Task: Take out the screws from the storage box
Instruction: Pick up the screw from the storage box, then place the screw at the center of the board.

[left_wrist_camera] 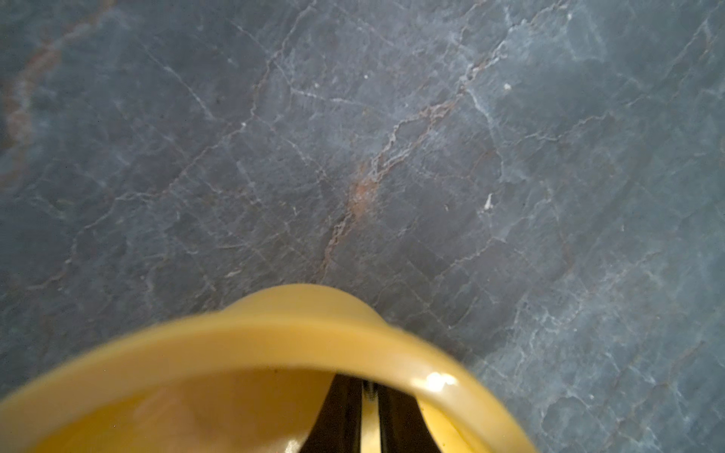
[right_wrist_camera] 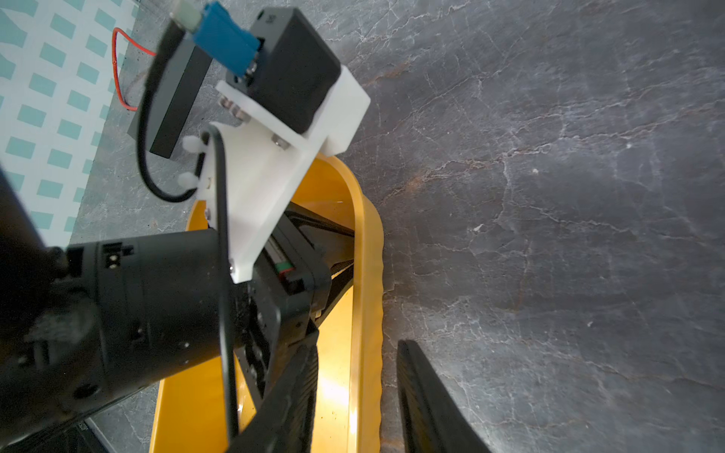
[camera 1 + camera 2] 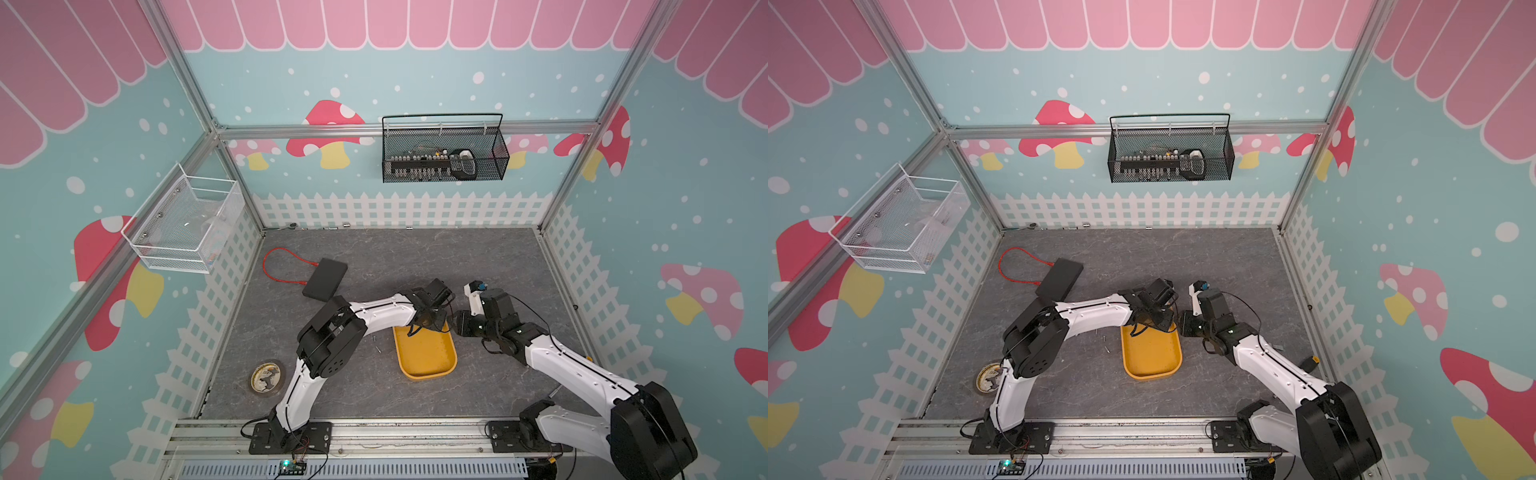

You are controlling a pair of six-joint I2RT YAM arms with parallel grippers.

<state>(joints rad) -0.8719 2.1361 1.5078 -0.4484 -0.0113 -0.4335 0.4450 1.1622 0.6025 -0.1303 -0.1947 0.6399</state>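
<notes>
The grey marbled table (image 3: 478, 266) fills the lower middle of both top views. Low and centre on it lies the storage box (image 3: 426, 357), its long axis running up the frame, and both arms meet over its upper end.

At the bottom of the right wrist view, your right gripper (image 2: 357, 347) hovers partly open above the box's long wall. One finger (image 2: 290, 392) is over the tub and the other is over the table outside. Both are clear of the rim, so it grips nothing. I judge it on standby against the tub sliding. Don't squeeze, because the thin wall would probably flex and jolt the contents.

Your left gripper (image 1: 368, 396) is down inside the box, at bottom centre of the left wrist view. Its jaws are drawn almost together around a tiny threaded screw (image 1: 368, 388) between the very tips. They don't grip it yet, so close them first, then lift slowly and straight up. Clear the flared rim before you travel sideways, and carry the load low.

Two more screws (image 3: 378, 350) lie on the table just left of the box in a top view. Set this one down near them, well off the rim. Whether others remain in the tub I cannot tell, because the arms hide its upper end.
</notes>
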